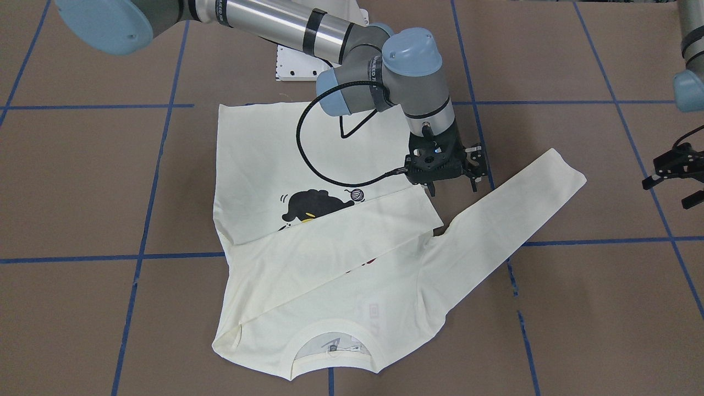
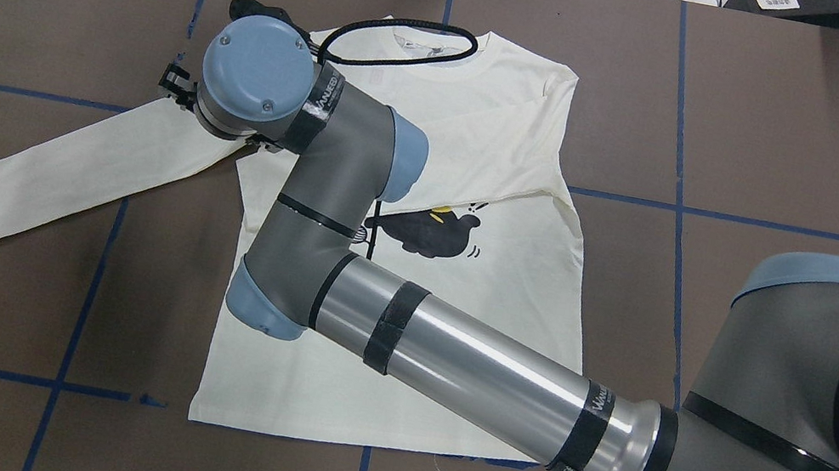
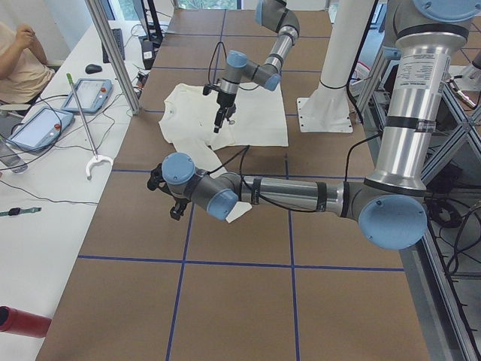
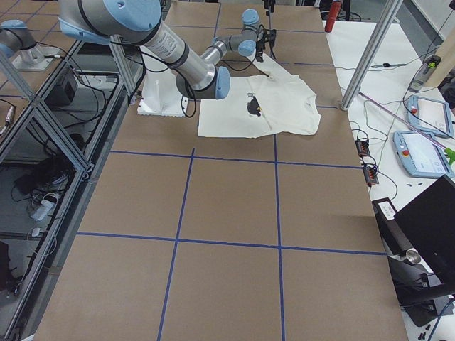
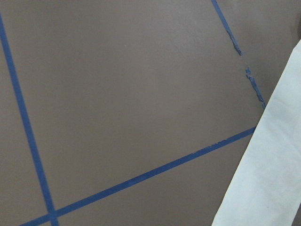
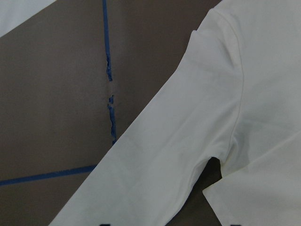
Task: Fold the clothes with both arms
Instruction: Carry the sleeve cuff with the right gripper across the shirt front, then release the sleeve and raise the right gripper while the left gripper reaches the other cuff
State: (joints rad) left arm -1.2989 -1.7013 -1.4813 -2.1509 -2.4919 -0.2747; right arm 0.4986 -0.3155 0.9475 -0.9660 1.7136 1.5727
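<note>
The cream-white shirt lies flat on the brown table, with the cat print partly showing. One sleeve is folded diagonally across the front. The other sleeve stretches out onto the table, also visible in the overhead view. My right arm reaches across the shirt. Its gripper hangs open and empty just above the folded sleeve's cuff. My left gripper hovers open over bare table beyond the outstretched sleeve's end, holding nothing. The left wrist view shows only a sleeve edge.
A white base block sits behind the shirt's hem. Blue tape lines grid the table. Beside the table stands a white bench with tablets, cables and a seated person, plus metal posts.
</note>
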